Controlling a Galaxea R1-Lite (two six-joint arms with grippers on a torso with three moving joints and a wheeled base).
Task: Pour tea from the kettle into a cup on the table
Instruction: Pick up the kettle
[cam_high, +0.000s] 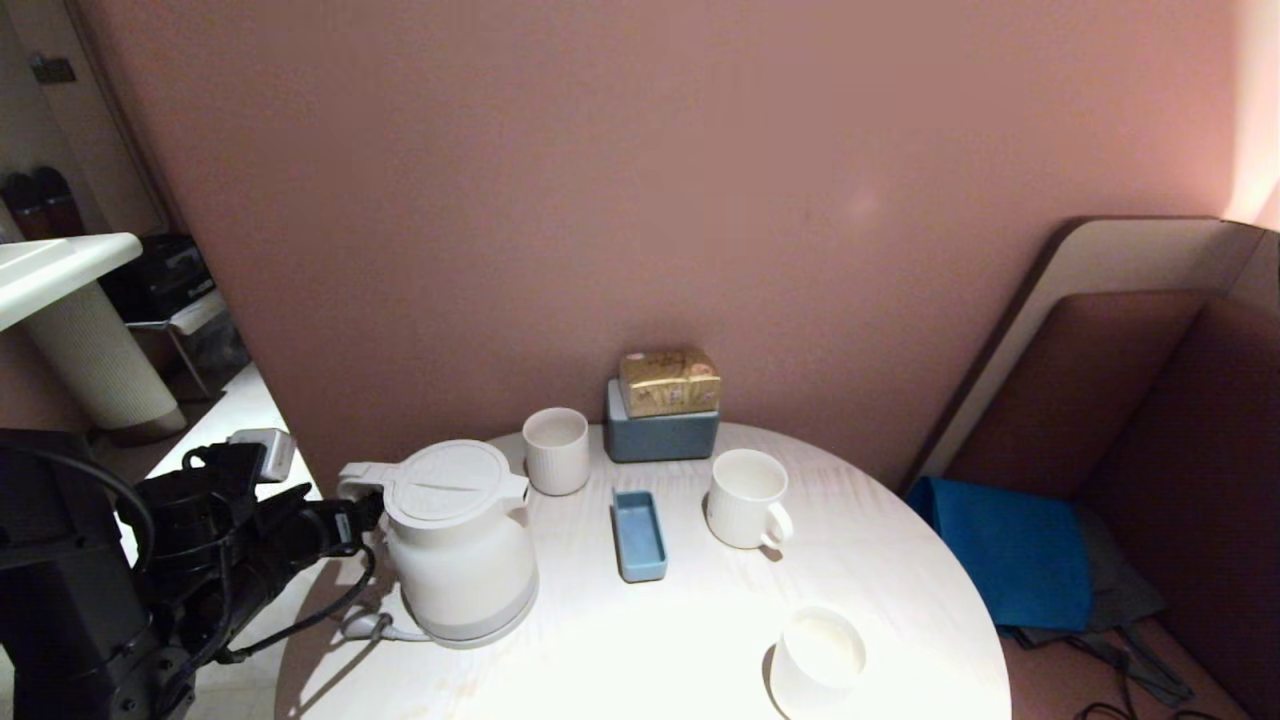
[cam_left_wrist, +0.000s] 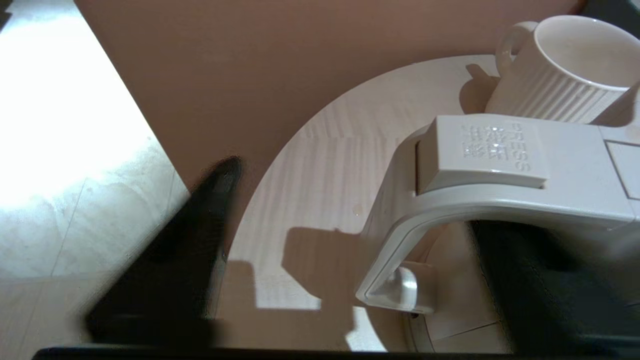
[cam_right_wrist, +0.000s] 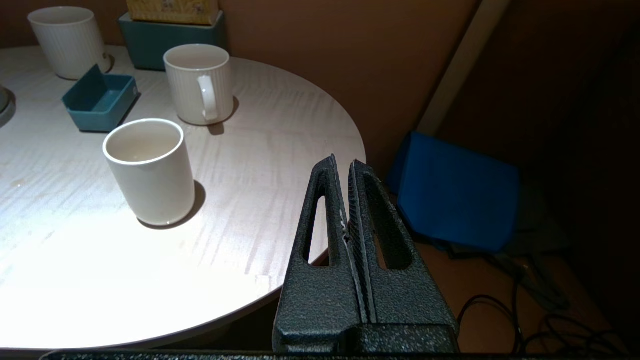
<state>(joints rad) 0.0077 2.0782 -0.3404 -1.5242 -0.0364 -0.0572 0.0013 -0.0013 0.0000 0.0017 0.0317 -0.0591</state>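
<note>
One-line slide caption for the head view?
Left gripper open at the handle of the kettle; handled cup stands apart on the round table.

In the head view, the smooth white cup (cam_high: 820, 655) is washed out by glare and its base is cut off by the lower edge. The near rim of the tabletop (cam_high: 900, 560) is cut off there too. In the left wrist view, the kettle (cam_left_wrist: 500, 170) is seen only as handle and lid; its body is cropped. One dark finger (cam_left_wrist: 200, 225) is blurred, the other partly hidden behind the handle. Tea cannot be made out in any cup.
</note>
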